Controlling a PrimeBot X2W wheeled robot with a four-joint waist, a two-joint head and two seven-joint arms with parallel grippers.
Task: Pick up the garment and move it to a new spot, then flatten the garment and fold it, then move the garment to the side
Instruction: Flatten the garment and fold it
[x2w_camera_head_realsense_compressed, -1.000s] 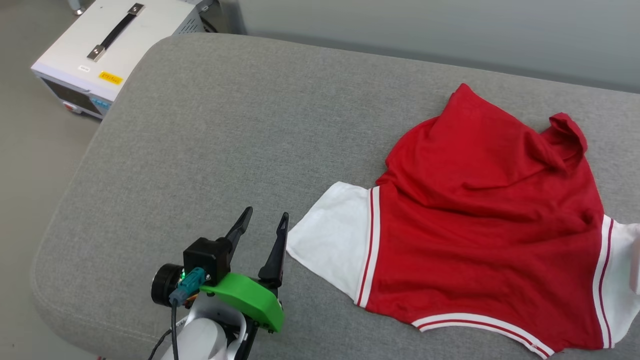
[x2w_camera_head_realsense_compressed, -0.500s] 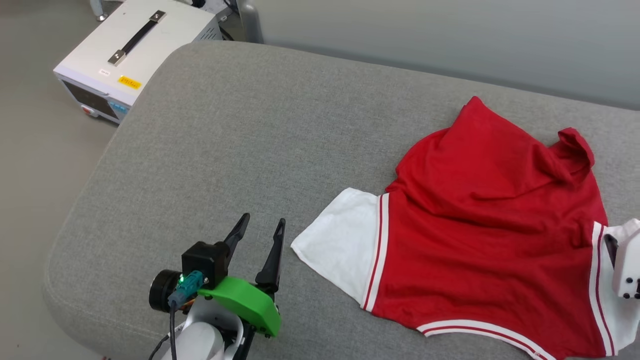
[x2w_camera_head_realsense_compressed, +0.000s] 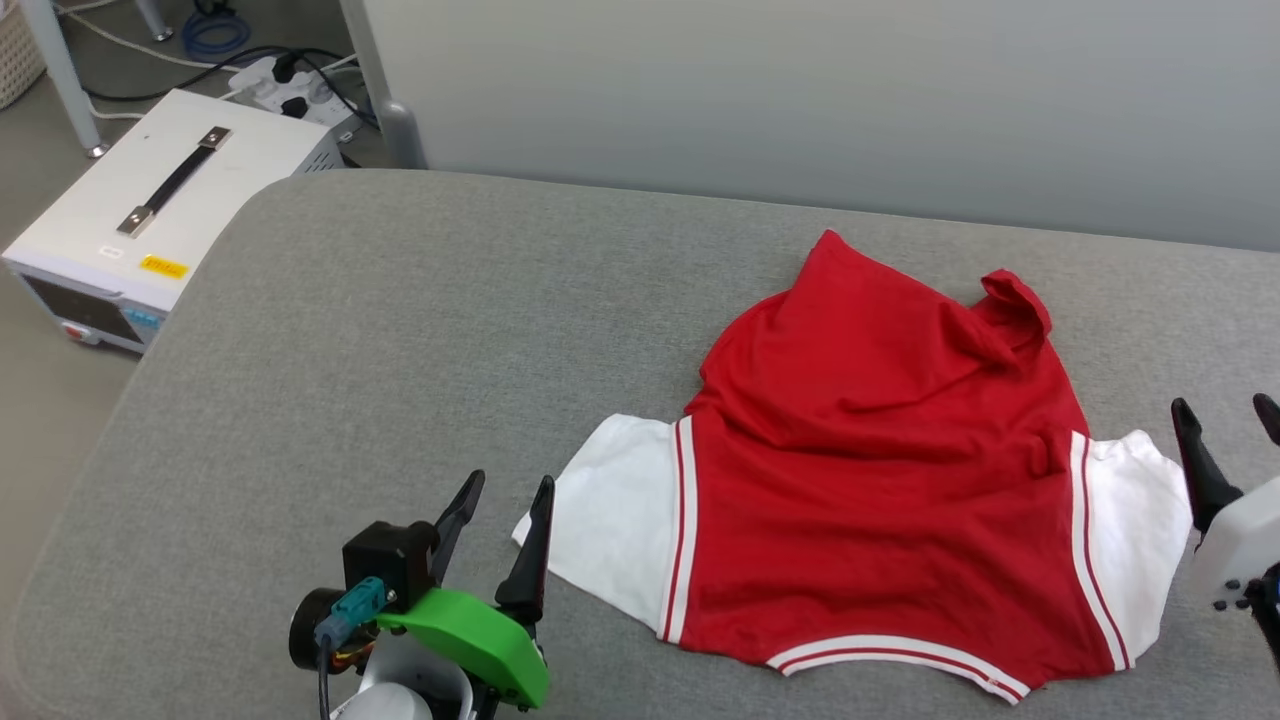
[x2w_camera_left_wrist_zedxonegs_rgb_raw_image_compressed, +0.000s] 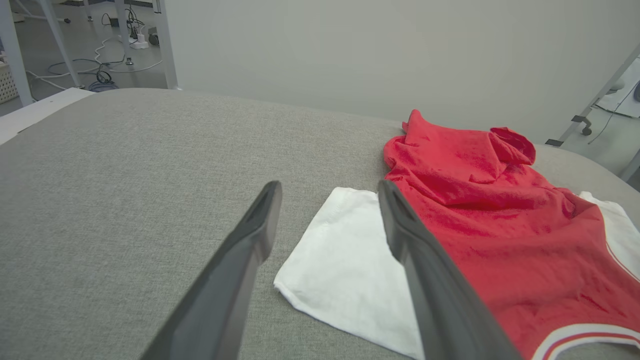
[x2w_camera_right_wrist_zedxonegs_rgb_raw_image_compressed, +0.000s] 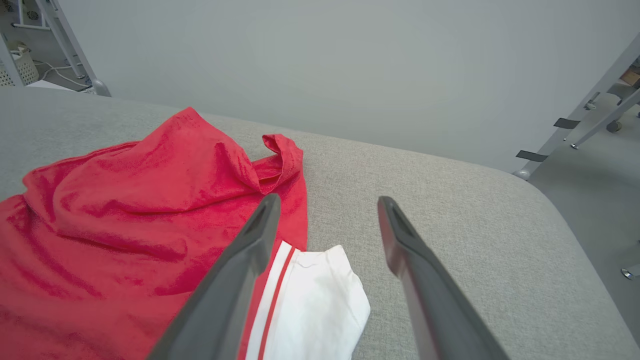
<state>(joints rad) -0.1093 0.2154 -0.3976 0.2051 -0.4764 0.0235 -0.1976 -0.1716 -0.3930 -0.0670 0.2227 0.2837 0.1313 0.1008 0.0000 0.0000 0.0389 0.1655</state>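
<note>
The garment lies spread but rumpled on the grey padded table, red body with white sleeves and red-and-white stripe trim; its far part is bunched into folds. No lettering shows. My left gripper stands open just left of the left white sleeve, holding nothing. At the head view's right edge my right gripper is open beside the right white sleeve, empty. In the left wrist view the garment lies ahead and right of the fingers; in the right wrist view the garment lies left, its sleeve between the fingers.
A white instrument box with a black handle stands on the floor left of the table, cables and a power strip behind it. A grey partition wall runs along the table's far edge. Metal frame legs stand right.
The head camera has shifted, so the scene sits lower and further left. My right gripper has opened, let go of the right sleeve and drawn back from it. The left gripper stays open.
</note>
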